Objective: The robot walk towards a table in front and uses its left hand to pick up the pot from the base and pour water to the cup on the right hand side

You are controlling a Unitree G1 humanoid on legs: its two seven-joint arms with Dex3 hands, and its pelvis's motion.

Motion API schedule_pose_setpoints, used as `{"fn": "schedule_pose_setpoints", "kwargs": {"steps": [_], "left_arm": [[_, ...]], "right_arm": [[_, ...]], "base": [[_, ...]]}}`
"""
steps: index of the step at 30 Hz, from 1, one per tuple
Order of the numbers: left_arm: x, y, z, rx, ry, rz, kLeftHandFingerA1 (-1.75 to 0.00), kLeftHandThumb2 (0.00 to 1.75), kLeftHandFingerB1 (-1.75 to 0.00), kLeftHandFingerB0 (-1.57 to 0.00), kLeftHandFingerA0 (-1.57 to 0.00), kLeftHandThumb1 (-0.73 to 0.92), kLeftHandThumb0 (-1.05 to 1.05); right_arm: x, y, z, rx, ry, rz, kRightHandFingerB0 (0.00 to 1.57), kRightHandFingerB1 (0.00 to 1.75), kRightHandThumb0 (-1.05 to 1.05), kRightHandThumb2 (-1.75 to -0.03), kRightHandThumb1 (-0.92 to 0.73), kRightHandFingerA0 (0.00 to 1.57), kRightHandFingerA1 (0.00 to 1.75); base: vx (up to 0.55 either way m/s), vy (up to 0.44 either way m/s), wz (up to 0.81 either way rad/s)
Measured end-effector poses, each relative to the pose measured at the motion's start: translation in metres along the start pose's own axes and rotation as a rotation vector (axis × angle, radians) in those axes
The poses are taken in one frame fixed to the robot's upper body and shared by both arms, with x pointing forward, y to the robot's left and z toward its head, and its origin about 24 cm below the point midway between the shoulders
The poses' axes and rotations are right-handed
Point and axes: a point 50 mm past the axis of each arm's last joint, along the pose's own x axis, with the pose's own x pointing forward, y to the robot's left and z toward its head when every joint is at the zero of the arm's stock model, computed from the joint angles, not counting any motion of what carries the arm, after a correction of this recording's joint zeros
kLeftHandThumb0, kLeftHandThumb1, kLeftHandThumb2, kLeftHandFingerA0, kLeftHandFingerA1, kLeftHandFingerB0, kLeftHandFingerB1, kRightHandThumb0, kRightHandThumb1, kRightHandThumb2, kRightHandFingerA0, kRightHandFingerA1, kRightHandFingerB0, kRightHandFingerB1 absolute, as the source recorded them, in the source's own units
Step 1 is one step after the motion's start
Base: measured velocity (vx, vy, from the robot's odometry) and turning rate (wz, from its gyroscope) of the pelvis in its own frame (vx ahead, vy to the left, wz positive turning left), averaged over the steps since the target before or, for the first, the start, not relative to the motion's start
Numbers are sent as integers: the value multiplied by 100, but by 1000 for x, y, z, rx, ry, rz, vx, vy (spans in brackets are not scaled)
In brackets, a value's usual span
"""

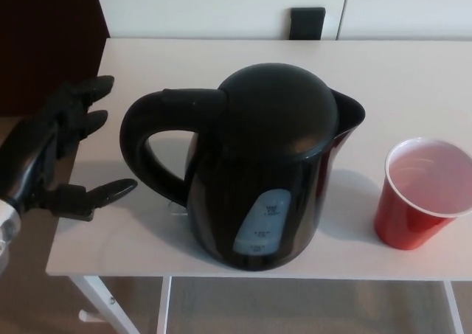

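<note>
While left hand [55,150] spreads open, pot [258,164] stands just beside.

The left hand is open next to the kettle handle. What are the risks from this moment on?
1. The left hand is off the table's left edge; its thumb may hit the kettle on the way to the handle.
2. The kettle is bulky, so a shallow grip may let it tip.
3. The red cup stands close to the front edge and may get knocked off.
</note>
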Motion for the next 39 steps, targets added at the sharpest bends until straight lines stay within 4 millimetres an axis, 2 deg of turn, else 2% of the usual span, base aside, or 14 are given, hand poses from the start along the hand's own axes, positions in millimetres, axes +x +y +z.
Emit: {"fn": "schedule_pose_setpoints", "kwargs": {"steps": [1, 2, 10, 11, 12, 13, 23, 28, 29, 30, 35, 38, 39], "left_arm": [[0, -1, 0, 0, 0, -1, -48, 81, -47, 0, 0, 24, -26], [0, -1, 1, 1, 0, -3, -48, 81, -47, 0, 0, 24, -25], [1, -7, 10, 9, -30, -20, -48, 80, -47, 0, 0, 21, -27], [2, -7, 11, 9, -33, -23, -47, 81, -47, 0, 0, 22, -28], [2, -9, 12, 9, -35, -26, -47, 81, -47, 0, 0, 22, -28], [2, -10, 13, 13, -38, -32, -36, 64, -32, -11, -16, 39, -56], [8, -24, 18, 91, -35, -58, -39, 66, -34, -13, -23, 40, -59], [13, -30, 19, 108, -36, -53, -39, 67, -34, -14, -23, 40, -59], [13, -31, 18, 109, -33, -53, -39, 67, -34, -15, -24, 41, -59], [14, -31, 18, 110, -31, -54, -40, 68, -35, -14, -26, 40, -59], [17, -34, 14, 110, -13, -36, -40, 67, -35, -17, -27, 41, -58], [20, -35, 13, 97, -5, -20, -41, 67, -36, -20, -29, 42, -54], [20, -35, 12, 93, -3, -14, -41, 68, -36, -20, -30, 42, -54]], "right_arm": [[0, 0, 0, -1, 0, 1, 46, 70, -57, -71, -25, 77, 78], [0, 0, 0, -2, 0, 1, 44, 70, -59, -81, -17, 73, 81], [0, 0, -1, 1, 4, 5, 47, 72, -60, -82, -17, 76, 81], [0, 0, -1, 1, 4, 5, 45, 72, -59, -69, -24, 78, 79], [0, 0, -1, 2, 4, 6, 45, 72, -59, -69, -24, 78, 79], [0, 0, -1, 2, 5, 7, 45, 73, -58, -71, -24, 77, 80], [-1, 1, -1, -8, 4, 11, 45, 69, -55, -69, -23, 78, 77], [0, 1, 1, -7, -2, 11, 45, 72, -56, -74, -26, 78, 80], [1, 1, 2, -10, -6, 11, 45, 72, -56, -72, -25, 77, 79], [1, 1, 3, -12, -8, 11, 46, 71, -57, -82, -17, 74, 80], [1, 1, 5, 1, -14, 11, 49, 74, -53, -82, -15, 79, 81], [2, 1, 8, 10, -24, 12, 50, 74, -57, -81, -16, 78, 79], [3, 1, 8, 11, -26, 13, 51, 76, -60, -70, -22, 80, 77]], "base": [[0, 0, 0], [0, 0, 0], [0, 0, 0], [0, 0, 0], [0, 0, 0], [0, 0, 0], [0, 0, 0], [0, 0, 0], [0, 0, 0], [0, 0, 0], [0, 0, 0], [0, 0, 0], [0, 0, 0]]}}
